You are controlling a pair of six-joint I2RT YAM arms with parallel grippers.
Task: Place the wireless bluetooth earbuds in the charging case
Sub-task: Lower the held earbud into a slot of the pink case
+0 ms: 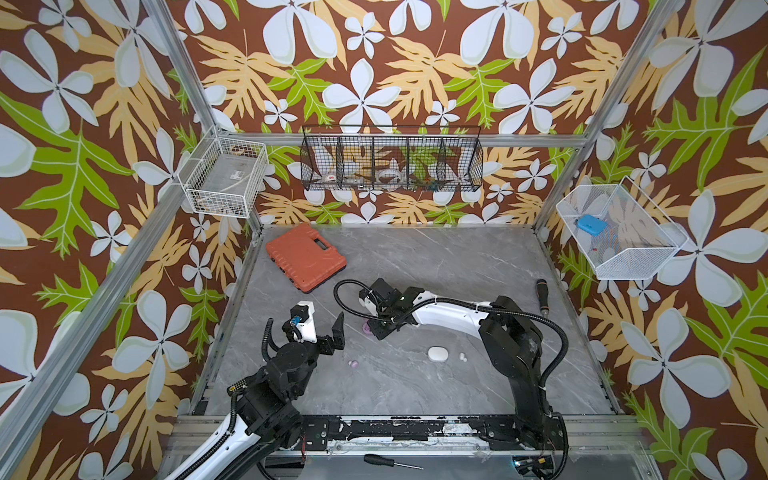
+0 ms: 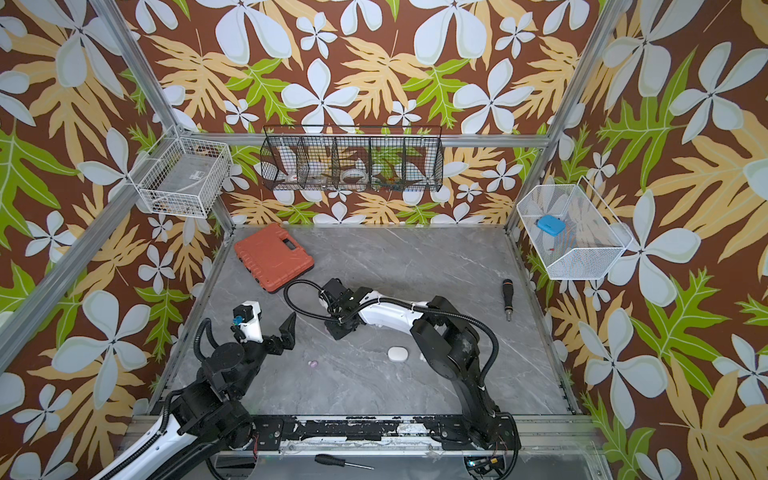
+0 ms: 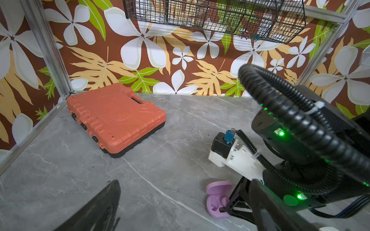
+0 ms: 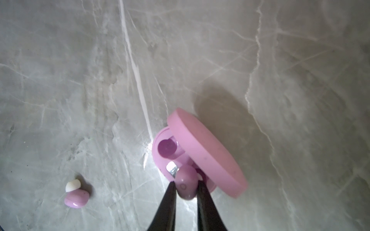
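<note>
an orange tool case lies back left, a screwdriver handle far right. a white charging case sits mid-way, white earbuds just beside it. the tabletop is grey marble, with floral walls around it. the left pincer gapes wide, empty. the right pincer pinches a lilac earbud over the open lilac charging case. a second lilac earbud lies apart.

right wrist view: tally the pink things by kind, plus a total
charging case: 1, lid open
earbuds: 2, the gripped earbud in the right gripper over the case, and the loose earbud lying apart from it
total: 3
</note>
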